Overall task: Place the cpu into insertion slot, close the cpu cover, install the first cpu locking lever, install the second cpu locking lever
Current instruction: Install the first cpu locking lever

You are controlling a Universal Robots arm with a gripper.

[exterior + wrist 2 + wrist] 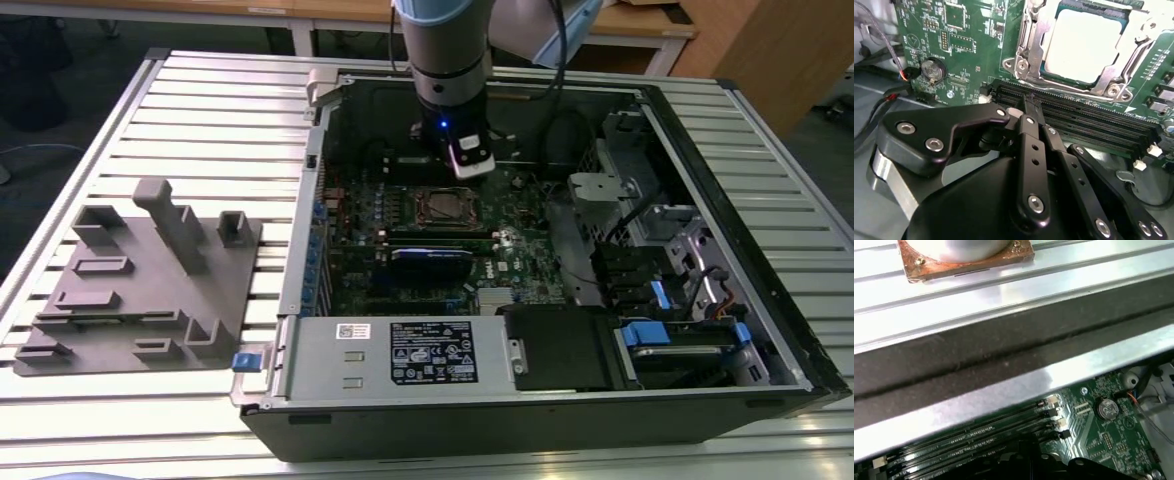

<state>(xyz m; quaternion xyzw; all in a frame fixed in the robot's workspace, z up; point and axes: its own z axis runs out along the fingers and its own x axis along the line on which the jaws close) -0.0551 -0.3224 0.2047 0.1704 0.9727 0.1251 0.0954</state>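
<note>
I see a slatted metal worktop (174,110) carrying an open black computer case (534,420) that fills most of its middle and runs to the edge at the exterior view's right. A grey moulded fixture tray (134,290) sits on the worktop near the edge at the exterior view's left, apart from the case, with bare slats around it.

Inside the case, the green motherboard (400,270) lies flat, hemmed in by the case walls, a power supply box (400,355) along the near wall and drive bays with blue tabs (661,300) towards the exterior view's right. My arm (447,60) comes straight down into the case near its far wall, and there is little spare room between it and that wall.

My gripper (1029,107) hangs just above the long black memory slots (1079,122), beside the insertion slot (443,207). Its jaws are pressed together and hold nothing.

In the second wrist view the cpu (1085,45) is seated in the slot, its pale grey top facing up. The cpu cover (1111,82) lies down around it, framing the chip. A round coin battery (933,70) sits on the board near the slot ends.
</note>
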